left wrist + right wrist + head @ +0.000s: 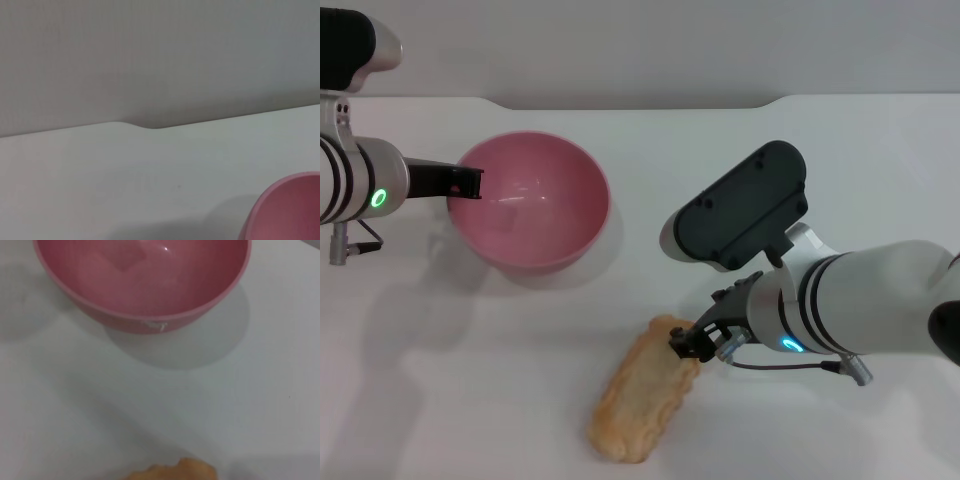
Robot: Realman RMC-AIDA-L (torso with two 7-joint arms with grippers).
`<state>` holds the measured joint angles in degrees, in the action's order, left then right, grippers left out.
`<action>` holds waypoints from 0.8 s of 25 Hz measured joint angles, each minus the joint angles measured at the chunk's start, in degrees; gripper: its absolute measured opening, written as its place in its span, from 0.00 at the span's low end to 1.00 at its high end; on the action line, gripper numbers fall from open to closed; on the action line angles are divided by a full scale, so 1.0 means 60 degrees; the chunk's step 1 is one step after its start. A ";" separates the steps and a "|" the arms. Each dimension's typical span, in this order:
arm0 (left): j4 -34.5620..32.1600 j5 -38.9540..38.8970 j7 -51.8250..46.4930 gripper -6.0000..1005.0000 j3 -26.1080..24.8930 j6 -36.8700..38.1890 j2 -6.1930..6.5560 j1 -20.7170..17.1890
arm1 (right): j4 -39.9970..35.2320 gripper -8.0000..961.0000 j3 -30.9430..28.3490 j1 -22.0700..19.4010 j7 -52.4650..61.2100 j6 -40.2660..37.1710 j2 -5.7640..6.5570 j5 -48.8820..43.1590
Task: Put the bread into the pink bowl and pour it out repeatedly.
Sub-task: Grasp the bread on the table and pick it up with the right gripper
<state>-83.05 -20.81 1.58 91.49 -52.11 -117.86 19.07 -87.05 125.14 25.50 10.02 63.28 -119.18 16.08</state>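
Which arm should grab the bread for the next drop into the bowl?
Right. The right gripper is already at the bread's far end, while the left gripper is at the pink bowl's rim.
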 joint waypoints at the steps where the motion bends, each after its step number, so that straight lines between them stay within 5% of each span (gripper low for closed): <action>1: 0.0000 -0.0004 0.0000 0.05 0.0000 0.0000 0.0000 0.0000 | 0.0076 0.69 0.0000 0.0013 0.0000 -0.0075 -0.0006 0.0005; 20: -0.0001 -0.0019 0.0000 0.05 0.0000 -0.0001 0.0001 0.0001 | 0.0516 0.63 0.0160 0.0269 -0.0070 -0.0150 0.0000 0.0404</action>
<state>-83.06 -20.92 1.58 91.49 -52.12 -117.86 19.07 -83.95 126.10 27.11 9.60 62.37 -119.18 18.50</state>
